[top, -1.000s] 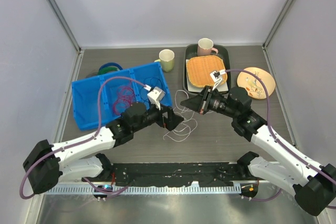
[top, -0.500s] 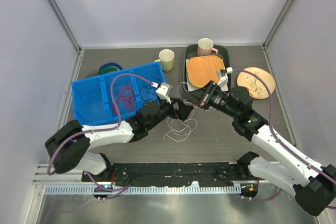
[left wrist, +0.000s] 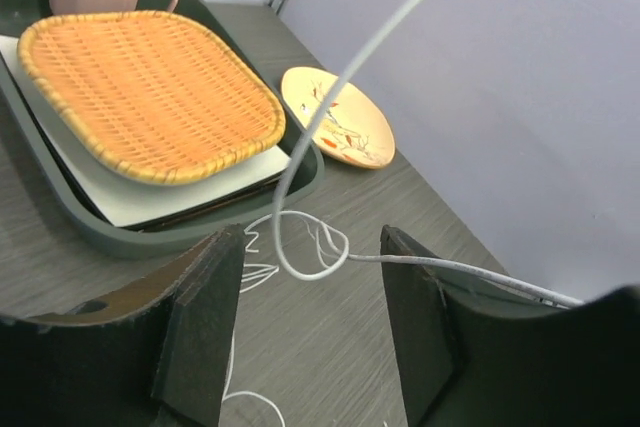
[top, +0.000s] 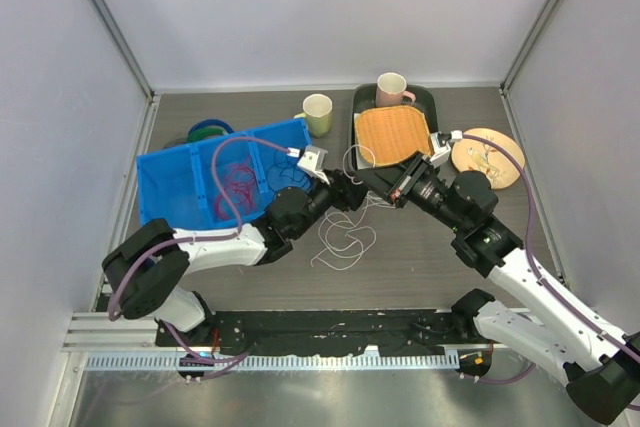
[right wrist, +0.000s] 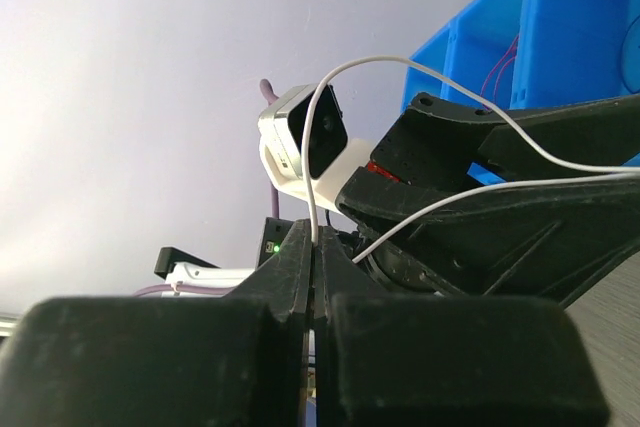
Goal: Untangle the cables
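Jaws of left gripper (left wrist: 312, 239) apart, white cable (right wrist: 312, 177) passing between, ungripped. Jaws of right gripper (right wrist: 312, 255) pinched shut on same cable. Raised span bridging both grippers; slack loops on worktop (top: 420, 257) below, nearer left.

Orange woven mat (top: 393, 134), pink mug (top: 391, 90), cream plate (top: 487, 154) with sprig pattern, blue bin (top: 165, 162), red cables (top: 235, 187), white cable (top: 350, 237)

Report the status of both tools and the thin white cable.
Right tool shut on thin white cable. Left tool open, cable loop hanging between its jaws. Dark tray with orange woven mat close beyond.
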{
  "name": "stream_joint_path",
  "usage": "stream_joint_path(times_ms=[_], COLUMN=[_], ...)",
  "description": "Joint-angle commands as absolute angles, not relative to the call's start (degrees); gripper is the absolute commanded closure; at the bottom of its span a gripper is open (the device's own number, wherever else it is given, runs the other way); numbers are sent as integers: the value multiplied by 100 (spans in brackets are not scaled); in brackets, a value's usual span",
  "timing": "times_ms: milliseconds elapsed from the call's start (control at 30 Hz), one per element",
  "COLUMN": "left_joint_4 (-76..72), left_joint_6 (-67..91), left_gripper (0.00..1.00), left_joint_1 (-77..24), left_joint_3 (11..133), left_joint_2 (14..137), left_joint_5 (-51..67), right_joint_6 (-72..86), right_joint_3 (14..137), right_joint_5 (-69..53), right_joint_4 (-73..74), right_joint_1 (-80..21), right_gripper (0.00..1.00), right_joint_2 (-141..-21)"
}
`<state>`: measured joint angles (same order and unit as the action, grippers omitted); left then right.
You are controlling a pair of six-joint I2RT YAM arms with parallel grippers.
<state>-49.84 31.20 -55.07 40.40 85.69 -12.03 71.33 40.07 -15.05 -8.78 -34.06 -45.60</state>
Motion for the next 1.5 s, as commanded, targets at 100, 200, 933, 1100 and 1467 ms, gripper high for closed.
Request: stream_joint_path(times_ms=[100, 200, 933, 1100, 1467], left_joint_4=[-5976, -6274, -4897, -3798, -1504], left_joint_6=[3085, 3103, 2698, 2497, 1390], left_gripper=[46, 53, 100, 100, 100], left_joint_1=[-5546, -5572, -5695, -5704, -5695], left_joint_3=[4359, 4351, 3296, 3646, 5587], left_joint_2=[8833, 8930, 6489, 5749, 4843], left_joint_5=[-1204, -1265, -2557, -2532, -3401], right_joint_6=[7409, 7471, 4283, 3657, 3446], right_joint_3=[4070, 4008, 4377, 3850, 2752], right_joint_5=[-1354, -1292, 251, 747, 248], right_joint_4=[-1134, -1143, 790, 1177, 205], right_joint_1=[-3437, -3445, -3437, -3437, -3437], right_gripper=[99, 99, 36, 32, 30], right_joint_2=[-4386, -4333, -3877, -3735, -4236])
